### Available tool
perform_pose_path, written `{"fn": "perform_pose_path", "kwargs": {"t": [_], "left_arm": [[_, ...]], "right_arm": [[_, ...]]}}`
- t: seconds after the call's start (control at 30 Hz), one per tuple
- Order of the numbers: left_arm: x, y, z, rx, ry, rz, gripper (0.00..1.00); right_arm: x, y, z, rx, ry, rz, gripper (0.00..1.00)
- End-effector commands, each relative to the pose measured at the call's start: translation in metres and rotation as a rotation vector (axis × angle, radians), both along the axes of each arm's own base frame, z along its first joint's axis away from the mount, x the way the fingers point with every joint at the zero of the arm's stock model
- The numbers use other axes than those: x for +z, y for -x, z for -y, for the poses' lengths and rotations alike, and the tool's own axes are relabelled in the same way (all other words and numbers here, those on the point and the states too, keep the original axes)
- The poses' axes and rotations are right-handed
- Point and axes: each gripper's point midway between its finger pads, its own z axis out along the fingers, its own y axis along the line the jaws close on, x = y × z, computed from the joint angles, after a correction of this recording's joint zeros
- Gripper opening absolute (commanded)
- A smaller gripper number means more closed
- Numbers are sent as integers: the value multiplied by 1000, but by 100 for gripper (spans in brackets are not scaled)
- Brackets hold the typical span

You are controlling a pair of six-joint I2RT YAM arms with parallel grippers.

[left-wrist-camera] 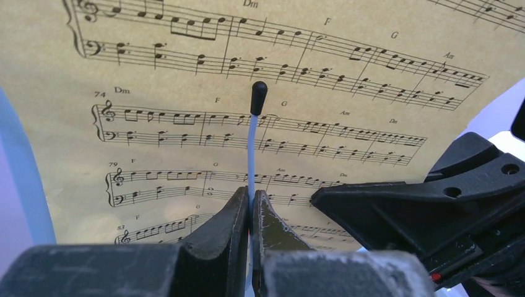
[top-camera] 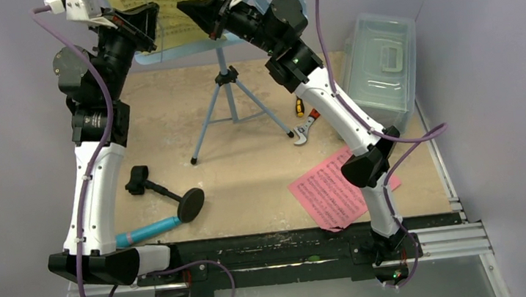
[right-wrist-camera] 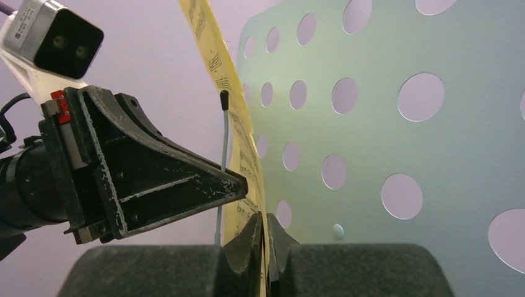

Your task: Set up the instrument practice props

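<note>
The light blue perforated music stand [top-camera: 227,78] stands on its tripod at the back of the table. A yellow sheet-music page [left-wrist-camera: 186,74] leans on its desk [right-wrist-camera: 371,136]. My left gripper [left-wrist-camera: 251,197] is shut on the thin blue retainer wire [left-wrist-camera: 252,148] in front of that page. My right gripper [right-wrist-camera: 263,221] is shut on the yellow page's [right-wrist-camera: 244,154] edge, close beside the left one. Both grippers, left [top-camera: 152,16] and right [top-camera: 185,9], are up at the desk. A pink page [top-camera: 334,189], the cyan microphone [top-camera: 147,231] and the black mic stand [top-camera: 169,191] lie on the table.
A screwdriver and a red-handled wrench [top-camera: 305,123] lie right of the tripod legs. At the back right stands a clear lidded box [top-camera: 384,66]. Grey walls close in on both sides.
</note>
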Motion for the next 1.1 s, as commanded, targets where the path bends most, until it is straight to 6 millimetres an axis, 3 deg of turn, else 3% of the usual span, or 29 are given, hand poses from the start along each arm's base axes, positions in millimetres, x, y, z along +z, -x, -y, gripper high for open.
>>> {"fn": "perform_pose_path", "kwargs": {"t": [0.0,0.1,0.23,0.33,0.53,0.73,0.9,1.07], "left_arm": [[27,8,-10,33,63,42,0],[25,5,-12,41,74,26,5],[21,4,-17,75,82,-1,24],[23,5,-20,90,85,-3,31],[13,5,-21,98,78,-50,35],[9,4,-11,40,64,-61,34],[4,7,16,-114,14,-60,45],[-3,-2,23,-153,10,-87,49]], "right_arm": [[33,9,15,-22,-82,53,8],[35,7,17,-34,-91,47,29],[39,6,27,-81,-98,11,47],[43,4,41,-140,-110,-35,62],[53,10,63,-205,-106,-73,82],[50,6,64,-230,-99,-69,78],[47,5,71,-254,-130,-95,68],[44,2,67,-247,-144,-75,53]]}}
